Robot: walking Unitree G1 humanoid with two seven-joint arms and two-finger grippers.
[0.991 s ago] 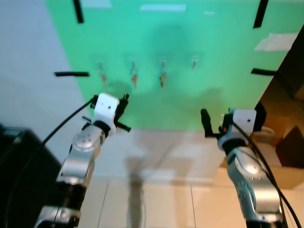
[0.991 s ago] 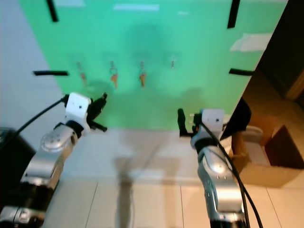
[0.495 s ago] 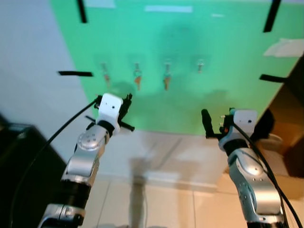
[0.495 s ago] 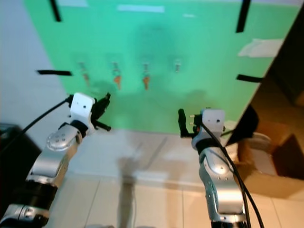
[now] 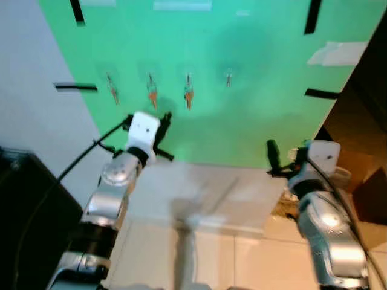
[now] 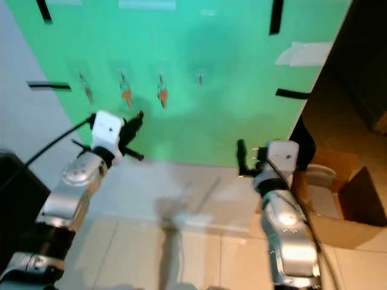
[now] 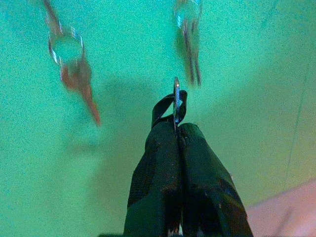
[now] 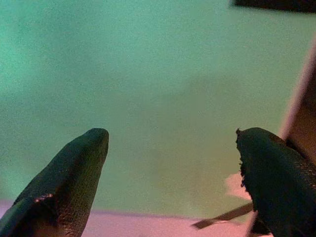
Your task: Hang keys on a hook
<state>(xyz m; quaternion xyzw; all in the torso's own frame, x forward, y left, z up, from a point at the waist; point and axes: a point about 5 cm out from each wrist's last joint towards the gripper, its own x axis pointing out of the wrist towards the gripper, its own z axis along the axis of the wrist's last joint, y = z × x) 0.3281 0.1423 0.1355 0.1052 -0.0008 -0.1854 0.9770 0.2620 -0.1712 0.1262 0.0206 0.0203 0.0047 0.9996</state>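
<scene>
A green board (image 5: 242,115) on the wall carries a row of small hooks. Three of them hold keys (image 5: 151,93), and the rightmost hook (image 5: 228,76) looks bare. My left gripper (image 5: 164,118) is raised just below the hung keys and is shut on a small metal key ring (image 7: 176,100) that sticks out past its fingertips. Two hung key sets (image 7: 74,74) appear blurred ahead of it in the left wrist view. Lower right of the hooks, my right gripper (image 5: 271,154) is held up before the board. It is open, with nothing between its fingers (image 8: 74,177).
Black tape strips (image 5: 75,87) and a white paper patch (image 5: 338,53) mark the board. A dark cabinet (image 5: 24,199) stands at the left. A cardboard box (image 6: 357,205) sits at the right past the board's edge. Tiled floor (image 5: 230,266) lies below.
The whole picture has shifted and blurred slightly, so the camera moved. Both arms keep much the same pose. The left gripper stays shut on the key ring below the hooks.
</scene>
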